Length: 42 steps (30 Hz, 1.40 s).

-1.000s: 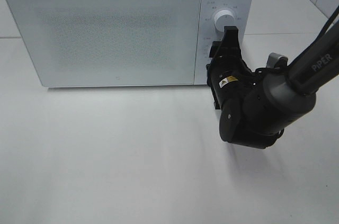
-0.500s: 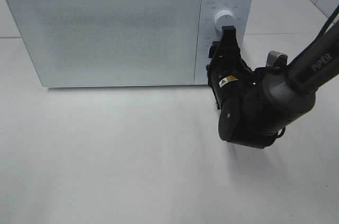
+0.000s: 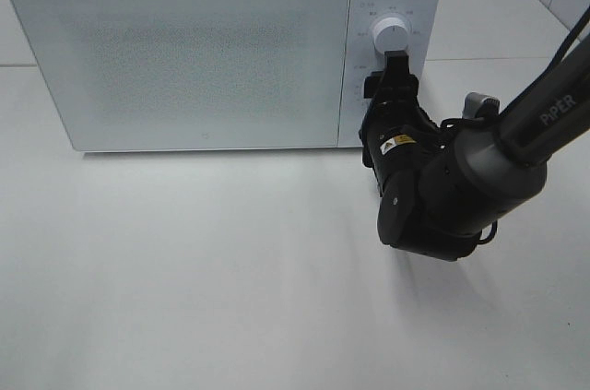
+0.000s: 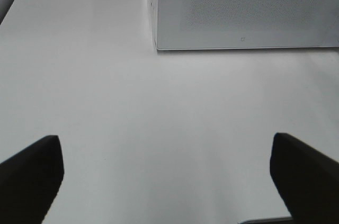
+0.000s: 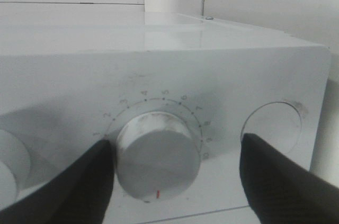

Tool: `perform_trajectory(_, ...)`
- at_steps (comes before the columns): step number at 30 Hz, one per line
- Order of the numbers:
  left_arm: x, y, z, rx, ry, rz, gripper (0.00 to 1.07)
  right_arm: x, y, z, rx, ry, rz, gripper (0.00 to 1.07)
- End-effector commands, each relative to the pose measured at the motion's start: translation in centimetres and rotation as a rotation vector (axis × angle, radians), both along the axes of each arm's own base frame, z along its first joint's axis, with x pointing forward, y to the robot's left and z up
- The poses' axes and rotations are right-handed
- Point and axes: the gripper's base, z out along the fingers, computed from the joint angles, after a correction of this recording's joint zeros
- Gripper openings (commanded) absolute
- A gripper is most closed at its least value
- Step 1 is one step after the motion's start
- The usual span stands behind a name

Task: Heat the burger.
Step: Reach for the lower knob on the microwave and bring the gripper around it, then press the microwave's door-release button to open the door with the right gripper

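The burger is hidden; the white microwave (image 3: 184, 49) stands with its door closed. My right gripper (image 3: 396, 60) points at the control panel just below the upper dial (image 3: 392, 35). In the right wrist view it (image 5: 175, 147) is open around a round numbered dial (image 5: 159, 160). One finger (image 5: 69, 187) is close against the dial's side. The other finger (image 5: 280, 176) stands well clear of it. My left gripper (image 4: 164, 142) is open over bare table, in front of the microwave's (image 4: 243, 7) lower corner, and holds nothing.
A second dial (image 5: 10, 166) and a round recess (image 5: 273, 126) flank the numbered dial on the panel. The white table (image 3: 184, 270) stretches in front of the microwave. The right arm's bulky wrist (image 3: 442, 196) hangs over the table on the right.
My right gripper has turned a little at the wrist in front of the control panel and stands slightly lower. The left arm has not moved.
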Motion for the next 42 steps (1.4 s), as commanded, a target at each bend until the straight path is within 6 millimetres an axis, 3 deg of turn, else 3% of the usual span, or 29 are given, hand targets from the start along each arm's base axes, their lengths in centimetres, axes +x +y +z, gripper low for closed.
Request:
perform_trajectory(1, -0.2, 0.0, 0.1, -0.005, -0.030, 0.002, 0.98, 0.8, -0.6, 2.9, -0.018, -0.255, -0.064, 0.68)
perform_trajectory(8, -0.2, 0.0, 0.1, -0.005, -0.030, 0.002, 0.98, 0.2, -0.5, 2.7, -0.062, -0.238, -0.008, 0.68)
perform_trajectory(21, -0.2, 0.0, 0.1, -0.005, -0.030, 0.002, 0.98, -3.1, -1.1, 2.5, -0.118, -0.108, 0.133, 0.68)
perform_trajectory(27, -0.2, 0.0, 0.1, -0.005, -0.030, 0.002, 0.98, -4.4, -1.8, 3.7, -0.225, -0.113, 0.190, 0.68)
perform_trajectory(35, -0.2, 0.0, 0.1, -0.005, -0.030, 0.002, 0.98, -5.7, -2.4, 6.3, -0.576, -0.057, 0.320, 0.68)
perform_trajectory(36, -0.2, 0.0, 0.1, -0.005, -0.030, 0.002, 0.98, -5.9, -2.4, 6.8, -0.716, -0.045, 0.381, 0.68)
perform_trajectory(38, -0.2, 0.0, 0.1, -0.005, -0.030, 0.002, 0.98, -6.1, -2.3, 6.9, -0.772, -0.034, 0.412, 0.68)
perform_trajectory(39, -0.2, 0.0, 0.1, -0.005, -0.030, 0.002, 0.98, -6.3, -2.6, 7.5, -0.912, -0.022, 0.472, 0.68)
perform_trajectory(41, -0.2, 0.0, 0.1, -0.005, -0.030, 0.002, 0.98, -6.4, -2.7, 7.7, -0.961, -0.014, 0.499, 0.68)
perform_trajectory(42, -0.2, 0.0, 0.1, -0.005, -0.030, 0.002, 0.98, -6.4, -3.3, 8.0, -1.084, 0.009, 0.551, 0.68)
